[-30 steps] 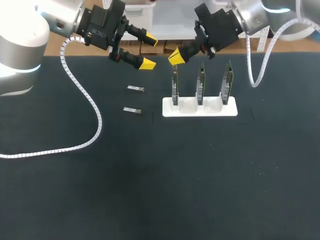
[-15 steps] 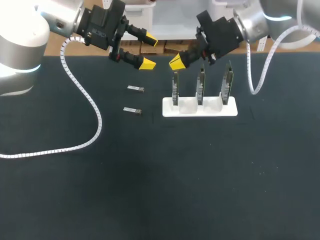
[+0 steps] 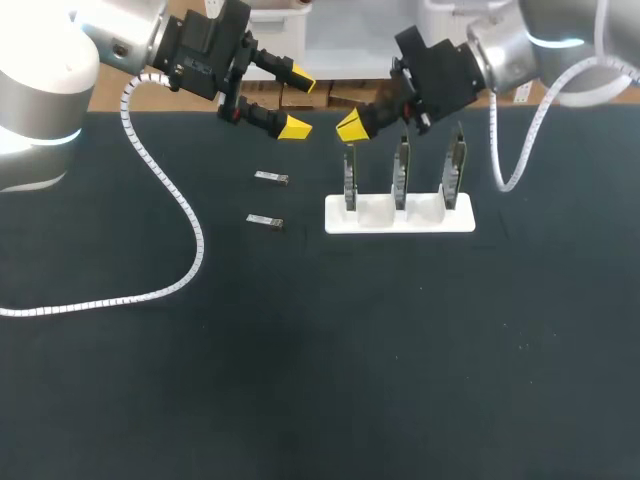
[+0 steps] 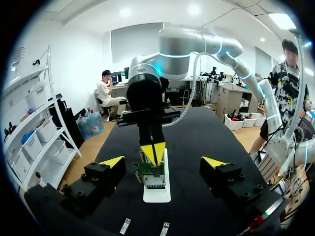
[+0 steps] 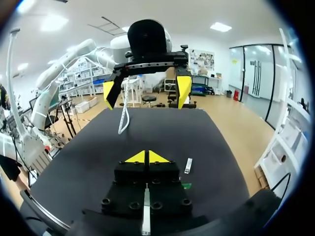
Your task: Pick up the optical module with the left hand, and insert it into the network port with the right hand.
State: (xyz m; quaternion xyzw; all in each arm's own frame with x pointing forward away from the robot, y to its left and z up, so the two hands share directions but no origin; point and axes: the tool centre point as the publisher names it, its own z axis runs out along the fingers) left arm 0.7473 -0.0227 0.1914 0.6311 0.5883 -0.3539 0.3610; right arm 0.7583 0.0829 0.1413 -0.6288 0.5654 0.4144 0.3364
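left gripper [image 3: 297, 103]: fingers spread wide, nothing between them. It hangs in the air over the far side of the table [image 3: 320, 380], up past both modules

right gripper [image 3: 351, 126]: yellow tips pressed together, and I can't spot anything pinched in there. It sits just above the top edge of the end board [image 3: 350, 178], the one closest to the left gripper

far optical module [image 3: 271, 177]: lying flat on the black table, beside the holder and below the left gripper, not touched by anything

near optical module [image 3: 265, 221]: also flat on the table, just in front of the far one and roughly parallel to it. The two are close but apart

white holder [image 3: 400, 222]: low white block on the table, to the right of the modules

circuit boards [image 3: 401, 172]: three green ones standing upright in a row in the holder's slots

coiled cable [image 3: 150, 290]: white, hangs off the left arm and trails across the table on its left side
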